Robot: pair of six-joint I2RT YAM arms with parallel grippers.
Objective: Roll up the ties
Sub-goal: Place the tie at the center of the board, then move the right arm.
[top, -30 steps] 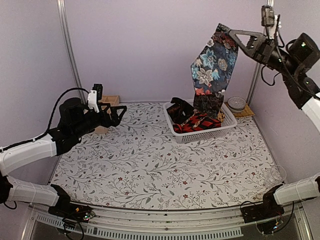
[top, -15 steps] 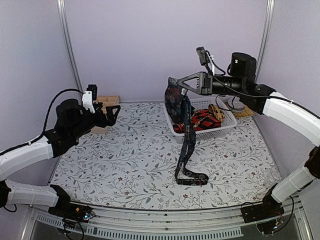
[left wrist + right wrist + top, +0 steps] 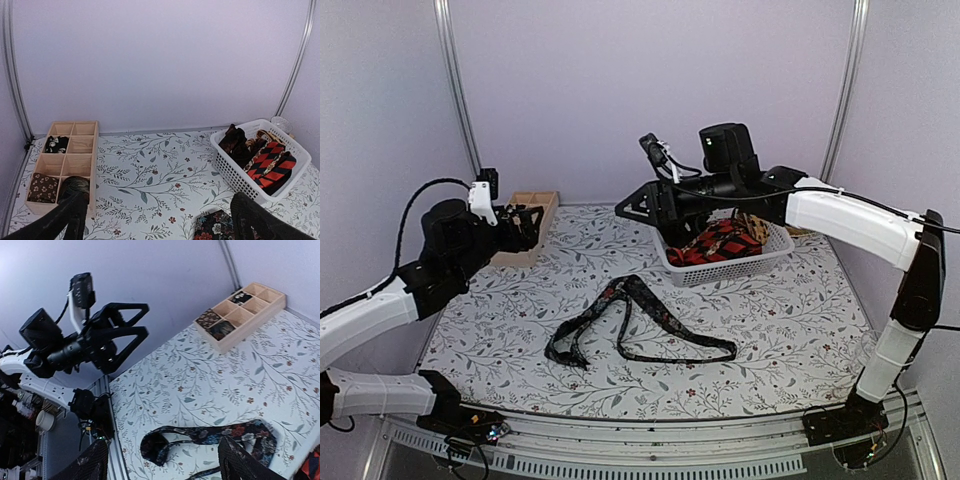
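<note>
A dark floral tie lies unrolled in a loose loop on the middle of the table, free of both grippers. My right gripper hangs open above it, just left of the basket; the right wrist view shows the tie on the cloth below the spread gripper. More ties, one red-black, lie heaped in the white basket. At the far left my left gripper is open and empty in front of the wooden tray. Its wrist view catches the tie's wide end low between its fingers.
The wooden tray with square compartments stands at the back left, with rolled ties in some of them. The basket stands at the back right. Metal posts and walls close off the back, and a rail runs along the near edge.
My right arm swung down and left from high at the back right, carrying the dark floral tie, then opened; the tie now lies on the table. The left arm drew back slightly.
</note>
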